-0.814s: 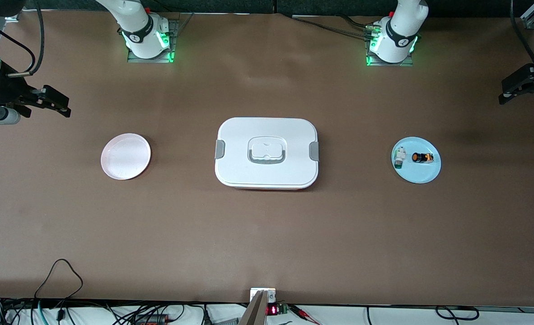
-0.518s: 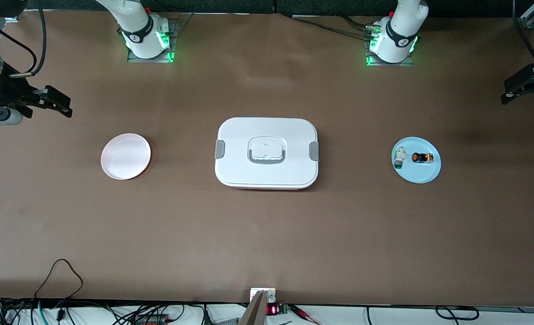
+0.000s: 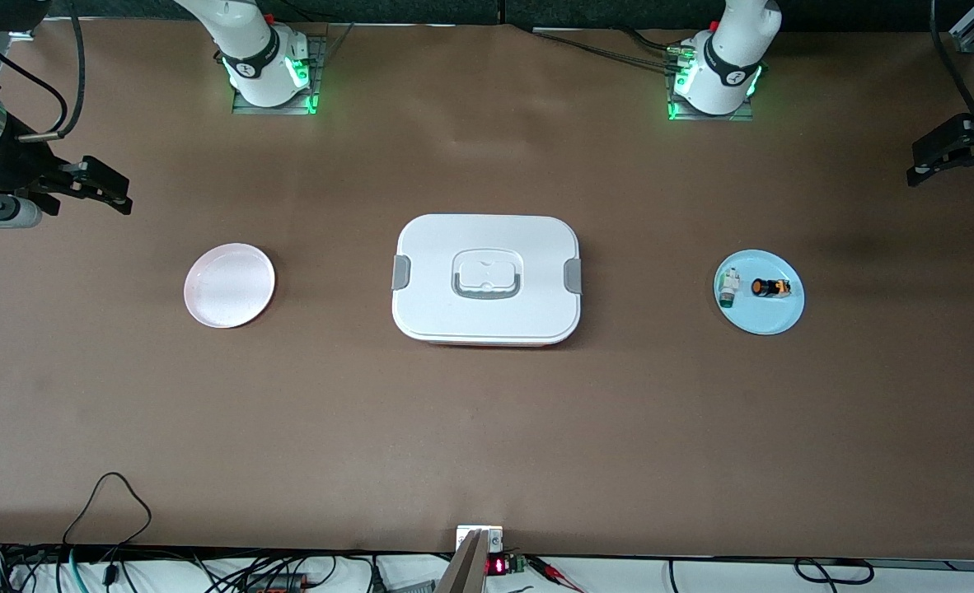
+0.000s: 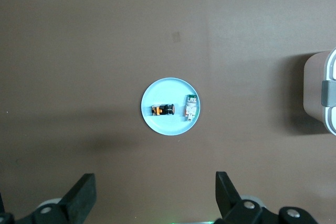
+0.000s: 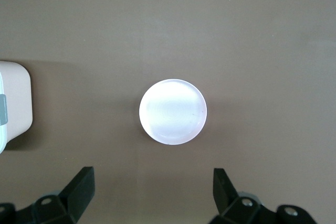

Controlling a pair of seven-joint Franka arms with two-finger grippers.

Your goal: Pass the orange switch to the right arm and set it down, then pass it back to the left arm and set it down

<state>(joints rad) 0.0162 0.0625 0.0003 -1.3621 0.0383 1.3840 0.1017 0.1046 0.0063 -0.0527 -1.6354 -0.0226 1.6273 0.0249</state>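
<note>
The orange switch lies on its side on a light blue plate toward the left arm's end of the table, beside a small white-and-green component. The white box sits mid-table. My left gripper hangs open and empty over the table's edge at the left arm's end. In the left wrist view the left gripper is open high over the table, with the switch and the blue plate below it. My right gripper is open and empty over the right arm's end; in the right wrist view the right gripper shows open.
A pink empty plate lies between the box and the right arm's end; it also shows in the right wrist view. The box edge shows in both the left wrist view and the right wrist view. Cables run along the table's near edge.
Both grippers have shifted only slightly in place. The switch, plates and box have not moved.
</note>
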